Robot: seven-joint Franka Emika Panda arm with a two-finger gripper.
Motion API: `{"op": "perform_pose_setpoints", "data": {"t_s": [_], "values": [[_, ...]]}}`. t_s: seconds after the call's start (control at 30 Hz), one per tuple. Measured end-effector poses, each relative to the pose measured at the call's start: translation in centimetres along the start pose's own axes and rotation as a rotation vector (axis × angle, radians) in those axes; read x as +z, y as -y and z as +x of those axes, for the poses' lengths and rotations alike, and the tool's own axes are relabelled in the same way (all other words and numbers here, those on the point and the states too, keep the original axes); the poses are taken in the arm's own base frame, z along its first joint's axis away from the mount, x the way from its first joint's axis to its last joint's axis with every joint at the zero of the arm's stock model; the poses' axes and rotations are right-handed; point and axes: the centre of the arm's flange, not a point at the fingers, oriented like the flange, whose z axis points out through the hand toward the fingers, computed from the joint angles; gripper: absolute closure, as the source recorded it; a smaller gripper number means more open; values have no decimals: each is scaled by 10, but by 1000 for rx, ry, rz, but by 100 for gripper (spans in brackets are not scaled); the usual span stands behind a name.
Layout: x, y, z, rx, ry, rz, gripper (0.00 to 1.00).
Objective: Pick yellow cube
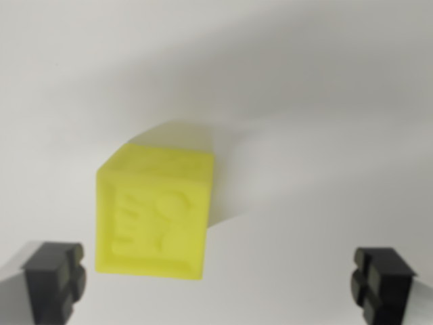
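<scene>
Black two-finger gripper [218,281] stands spread above the embossed yellow plastic cube [154,210], which sits left of centre; recommend shifting left before descending.

A plain white tabletop [325,101] carries a single yellow cube [155,210] with raised lettering on its faces, resting left of centre in the wrist view and casting a soft shadow.

Cube [154,210] on the table [325,101], between the tool [220,284] fingers, nearer the wrist view's left one
</scene>
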Motion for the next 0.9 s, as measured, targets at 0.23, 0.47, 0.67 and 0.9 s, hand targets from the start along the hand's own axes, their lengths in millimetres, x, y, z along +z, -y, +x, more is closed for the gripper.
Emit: {"op": "perform_pose_setpoints", "data": {"t_s": [0.23, 0.47, 0.67, 0.9], "values": [[17, 5, -14, 18, 5, -2, 0], [34, 9, -28, 36, 9, -5, 0], [47, 12, -35, 43, 11, -6, 0], [65, 11, -35, 46, 12, -6, 0]]}}
